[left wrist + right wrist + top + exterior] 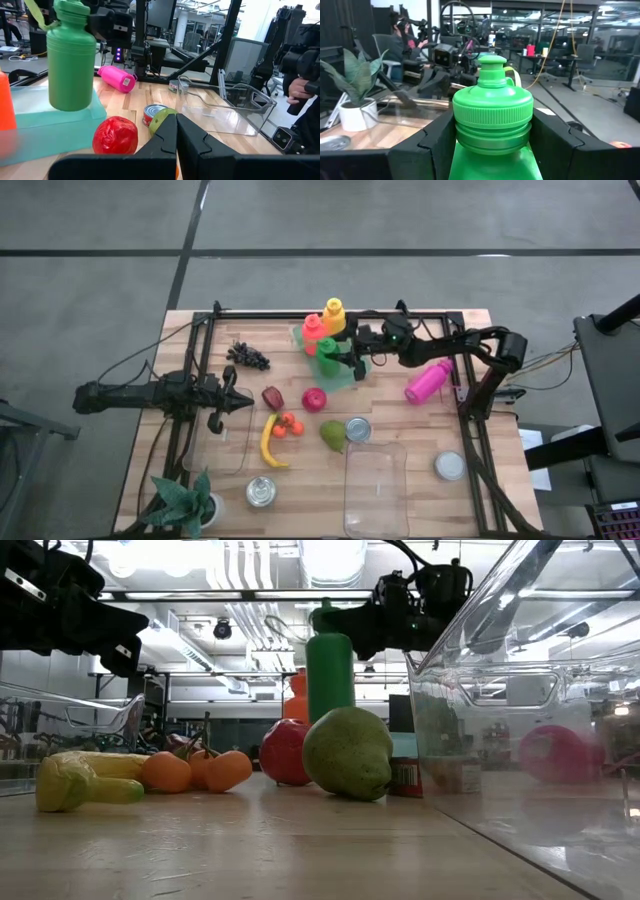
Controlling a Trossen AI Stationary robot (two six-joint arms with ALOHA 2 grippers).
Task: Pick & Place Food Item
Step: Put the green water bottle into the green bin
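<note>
A green bottle (328, 356) with a screw cap is held upright above the teal tray (303, 337) at the back, beside an orange bottle (313, 332) and a yellow bottle (333, 315). My right gripper (492, 137) reaches in from the right and is shut on the green bottle. Grapes lie toward the back left; on the wood nearer the front lie a red apple (314, 399), a banana (270, 442), small orange fruits (288, 424) and a pear (333, 435). My left gripper (245, 402) waits shut at the left, pointing level toward the fruit, holding nothing. My right gripper pinches the green bottle just below its cap, at the neck and shoulder (492, 150), one finger (432, 145) on each side. The fingers come in level from the table's right side, across the bottle. The bottle stays upright; its base is clear of the teal tray.
A pink bottle (428, 380) lies under the right arm. A tin (358, 429) stands by the pear, two more tins (261, 492) (450, 466) near the front. Clear boxes (375, 490) (222, 442) sit front centre and left; a potted plant (185, 502) is at the front left corner.
</note>
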